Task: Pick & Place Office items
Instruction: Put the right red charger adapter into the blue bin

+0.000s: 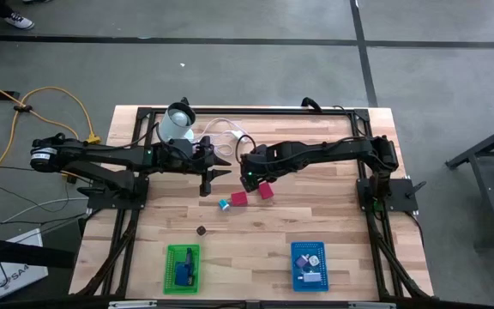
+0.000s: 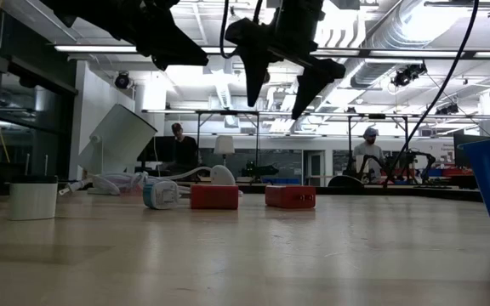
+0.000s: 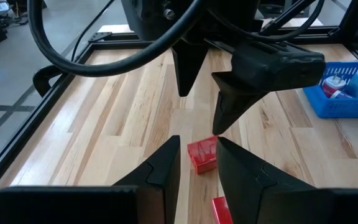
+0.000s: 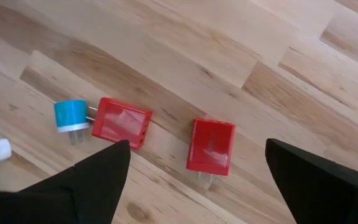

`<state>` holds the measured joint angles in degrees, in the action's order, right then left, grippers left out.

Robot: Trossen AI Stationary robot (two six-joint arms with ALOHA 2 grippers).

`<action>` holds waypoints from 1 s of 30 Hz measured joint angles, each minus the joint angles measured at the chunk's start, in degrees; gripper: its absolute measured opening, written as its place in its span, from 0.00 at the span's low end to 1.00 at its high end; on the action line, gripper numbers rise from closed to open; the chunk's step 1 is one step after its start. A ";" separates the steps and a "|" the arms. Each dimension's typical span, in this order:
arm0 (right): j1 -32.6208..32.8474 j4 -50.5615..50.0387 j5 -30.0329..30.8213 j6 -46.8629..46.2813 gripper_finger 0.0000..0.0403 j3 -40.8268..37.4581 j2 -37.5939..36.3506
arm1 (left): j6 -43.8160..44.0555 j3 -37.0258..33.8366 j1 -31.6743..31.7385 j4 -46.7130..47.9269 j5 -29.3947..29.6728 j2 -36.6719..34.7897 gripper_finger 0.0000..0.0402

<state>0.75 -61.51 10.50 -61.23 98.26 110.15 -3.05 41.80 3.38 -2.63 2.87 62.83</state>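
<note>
Two red blocky office items [image 1: 239,199] [image 1: 267,190] lie flat on the wooden table, with a small blue round one [image 1: 225,204] beside the left red one. My right gripper [image 4: 197,165] hangs open above them, pointing down, touching nothing; one red piece [image 4: 211,146] lies on the table under its gap. My left gripper [image 3: 197,144] hovers just left of it, partly open and empty. A small white round piece with a dark top [image 1: 201,230] stands nearer the front edge.
A green tray [image 1: 183,268] and a blue tray [image 1: 309,266], each with several pieces, stand at the near edge. A white lamp with a tilted shade stands at the far side, next to a coiled white cable [image 1: 221,133]. People sit in the room beyond.
</note>
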 joint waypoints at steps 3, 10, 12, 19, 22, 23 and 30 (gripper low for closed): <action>0.33 -1.01 0.51 -2.39 0.89 -0.02 0.06 | 0.00 0.00 -0.02 0.00 0.00 0.00 0.24; 1.90 -3.09 1.65 -6.68 0.89 -0.02 2.39 | 0.00 0.00 -0.01 -0.07 -0.01 0.00 0.24; 2.01 -3.08 1.21 -6.71 0.89 -0.15 2.63 | 0.00 0.00 -0.02 -0.27 -0.01 0.00 0.24; 2.64 -2.58 0.05 -10.66 0.90 -0.04 5.24 | 0.00 0.00 0.00 -0.52 -0.01 0.00 0.24; 2.67 -3.05 -0.43 -13.39 0.90 -0.04 6.91 | 0.00 0.00 -0.01 -0.54 -0.01 0.00 0.24; 2.65 -3.04 -0.53 -13.84 0.90 -0.02 7.46 | 0.00 0.00 0.00 -0.50 0.00 0.00 0.24; 2.14 -3.66 -2.66 -14.05 0.90 -0.09 10.40 | 0.00 -0.02 -0.01 -1.04 0.00 0.00 0.24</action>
<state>2.90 -65.17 7.84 -75.29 98.17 120.55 -3.05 41.78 3.37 -3.67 2.87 62.83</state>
